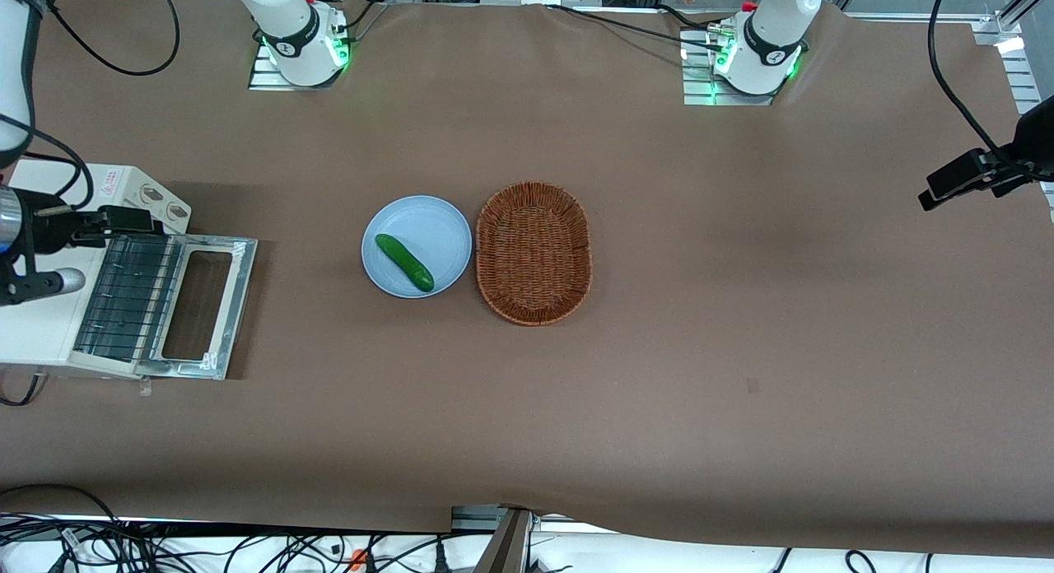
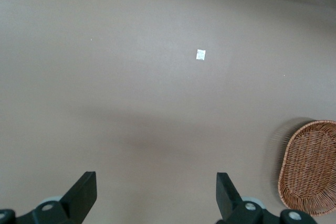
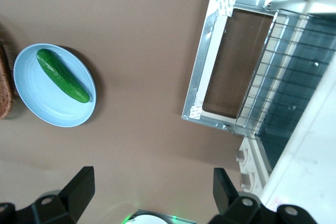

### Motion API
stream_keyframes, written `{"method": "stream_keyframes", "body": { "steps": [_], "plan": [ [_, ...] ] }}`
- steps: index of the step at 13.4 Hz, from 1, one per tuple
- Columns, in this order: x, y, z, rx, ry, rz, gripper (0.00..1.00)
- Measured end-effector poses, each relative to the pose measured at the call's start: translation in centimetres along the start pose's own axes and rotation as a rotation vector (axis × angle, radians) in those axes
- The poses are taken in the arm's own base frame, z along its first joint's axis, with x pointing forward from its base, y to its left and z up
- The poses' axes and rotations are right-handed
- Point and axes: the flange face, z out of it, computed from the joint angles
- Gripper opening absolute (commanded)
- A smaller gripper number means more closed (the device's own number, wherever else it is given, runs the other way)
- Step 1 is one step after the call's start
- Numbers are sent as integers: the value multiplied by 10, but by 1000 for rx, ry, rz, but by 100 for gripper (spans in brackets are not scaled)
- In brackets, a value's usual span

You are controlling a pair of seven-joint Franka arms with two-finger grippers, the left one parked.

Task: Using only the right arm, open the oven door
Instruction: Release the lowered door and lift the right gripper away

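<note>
A brown-covered worktop fills the scene. At the working arm's end stands a cream-white toaster oven. Its oven door is swung fully down, with its silver frame flat on the brown surface and its wire rack exposed. Near the middle sits a pale blue plate holding a cucumber. An empty oval wicker basket is just beside the plate, toward the parked arm's end. The tool hangs above the oven, its fingers spread wide apart. Both arm bases stand farthest from the front camera.
</note>
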Motion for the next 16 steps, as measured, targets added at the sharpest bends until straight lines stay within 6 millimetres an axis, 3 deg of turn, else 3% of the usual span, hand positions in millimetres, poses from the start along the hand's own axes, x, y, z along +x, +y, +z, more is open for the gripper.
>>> {"method": "stream_keyframes", "body": {
  "steps": [7, 16],
  "plan": [
    [-39, -6, -47, -69, 61, 145, 100],
    [-61, -6, -67, -88, 146, 170, 100]
  ]
}}
